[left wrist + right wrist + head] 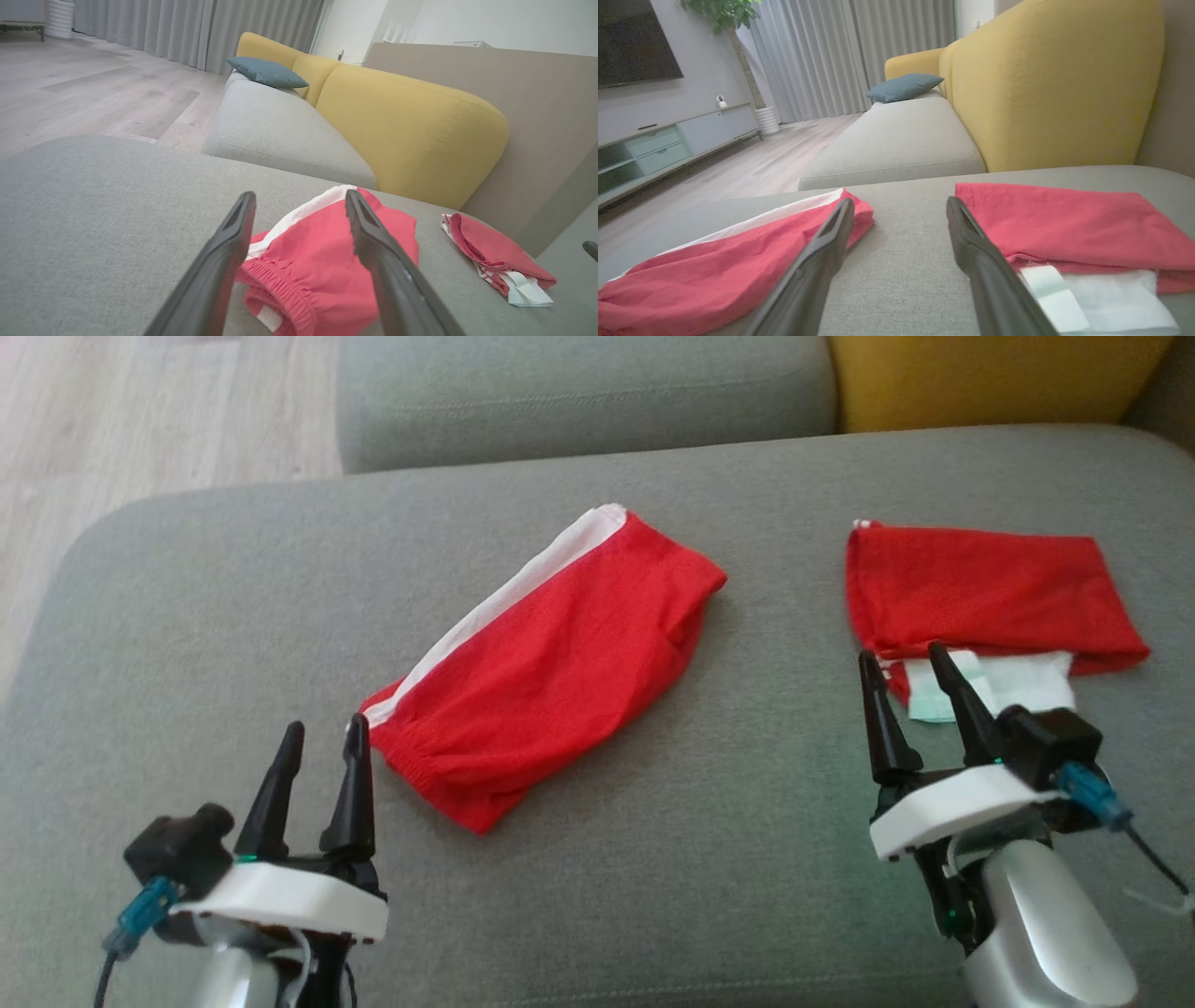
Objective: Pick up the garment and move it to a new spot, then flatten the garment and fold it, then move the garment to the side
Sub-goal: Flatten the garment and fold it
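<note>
On the wide grey fabric sofa cushion [747, 821], the red shorts with a white side stripe [560, 653] lie diagonally at the centre of the head view, doubled over lengthwise with the elastic waistband toward the lower left. They are not held by anything. The left gripper [327, 723] sits at the lower left with its fingers spread and one tip just beside the waistband. The left wrist view shows the waistband between the open fingers with no cloth pinched. The right gripper [902, 653], at the lower right, is likewise spread and empty, its tips at the near edge of a second red garment folded into a rectangle [980, 588] with white lining showing. That piece looks finished and set aside. The shorts look flattened and half-folded – probably one more fold remains, then the move to the side – though the pictures don't settle which garment is meant.
</note>
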